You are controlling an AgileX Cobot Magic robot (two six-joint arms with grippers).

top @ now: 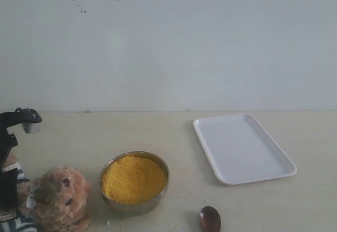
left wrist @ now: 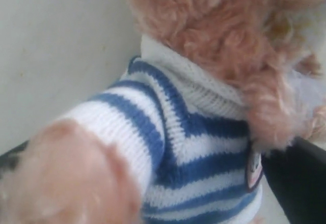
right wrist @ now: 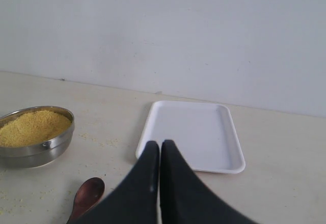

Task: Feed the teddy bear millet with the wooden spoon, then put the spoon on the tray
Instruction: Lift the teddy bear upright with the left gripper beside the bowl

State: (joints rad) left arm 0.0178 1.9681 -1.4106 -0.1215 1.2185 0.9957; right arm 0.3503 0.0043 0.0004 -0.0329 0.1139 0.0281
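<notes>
L pincer [left wrist: 155, 170] wide round teddy bear [top: 55, 197], R pincer [right wrist: 160, 150] closed, empty, wooden spoon [top: 210, 219] on table [top: 79, 137]

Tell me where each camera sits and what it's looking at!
Exterior view: off the arms, facing the wall across the table; sees the teddy bear, millet, tray and wooden spoon; the left arm shows at its edge.
Left wrist view: on the left arm, close against the bear's striped shirt; the left gripper's fingers show at both sides.
Right wrist view: on the right arm, looking over the shut right gripper at tray, millet and spoon.
Shared: exterior and right wrist views both show tray, millet and spoon.
</notes>
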